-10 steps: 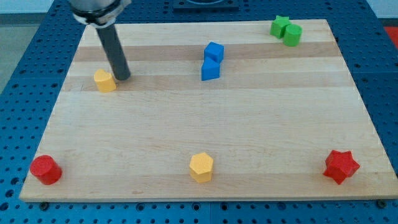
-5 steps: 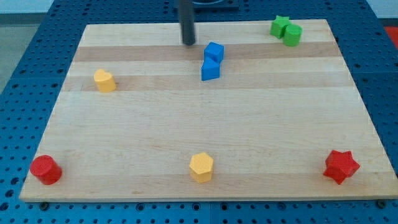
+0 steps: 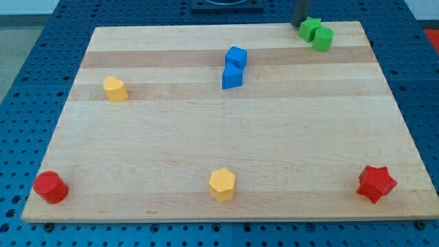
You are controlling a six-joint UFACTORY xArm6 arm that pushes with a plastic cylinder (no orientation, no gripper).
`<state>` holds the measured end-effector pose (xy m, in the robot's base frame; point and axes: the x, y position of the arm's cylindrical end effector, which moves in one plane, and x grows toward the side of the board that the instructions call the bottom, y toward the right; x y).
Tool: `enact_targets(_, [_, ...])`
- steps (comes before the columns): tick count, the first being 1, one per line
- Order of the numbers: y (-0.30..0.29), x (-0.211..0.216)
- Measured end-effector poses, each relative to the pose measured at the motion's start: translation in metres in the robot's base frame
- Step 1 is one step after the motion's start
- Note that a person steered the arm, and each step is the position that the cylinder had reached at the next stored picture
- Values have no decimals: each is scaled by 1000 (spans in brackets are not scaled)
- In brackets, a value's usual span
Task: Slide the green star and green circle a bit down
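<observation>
The green star sits at the top right corner of the wooden board, touching the green circle just to its lower right. My tip is at the board's top edge, right next to the star's upper left side. Only the lowest part of the rod shows; the rest is cut off by the view's top.
Two blue blocks stand together at the top middle. A yellow block is at the left, a yellow hexagon at the bottom middle. A red circle is at the bottom left, a red star at the bottom right.
My tip has moved from beside the yellow block at the left, across the top of the board, to the green star's upper left. No block has moved.
</observation>
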<state>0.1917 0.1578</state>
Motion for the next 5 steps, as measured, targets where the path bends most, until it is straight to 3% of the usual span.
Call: enact_targets(5, [27, 18])
